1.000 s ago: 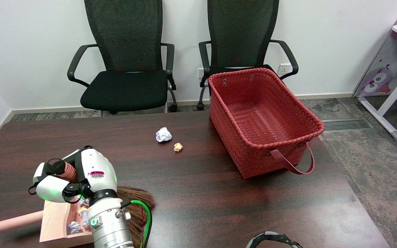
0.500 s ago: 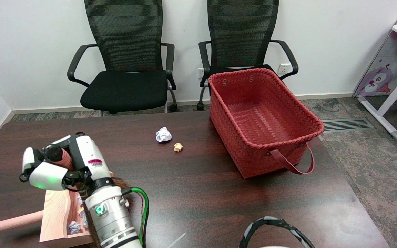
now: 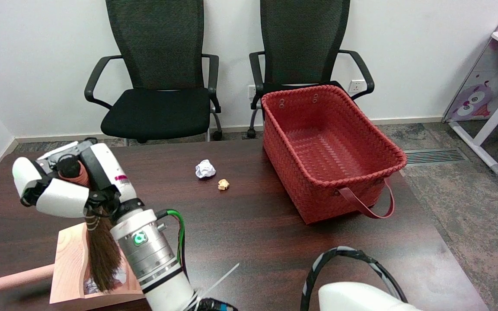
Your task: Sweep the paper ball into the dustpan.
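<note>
So the left hand (image 3: 65, 185) has its fingers wrapped tight around the handle of a little brown brush (image 3: 102, 255), holding it up so the bristles hang straight down over the pink dustpan (image 3: 69, 259) at the near left corner of the bench (image 3: 249, 229). The white paper ball (image 3: 205, 169) is sitting out in the middle of the bench, well apart from the dustpan, with a smaller tan scrap (image 3: 223, 185) just beside it (there's some crumpled paper already in the pan, partly hidden behind the bristles). A big red woven basket (image 3: 331, 151) sits off to the right of the ball.
</note>
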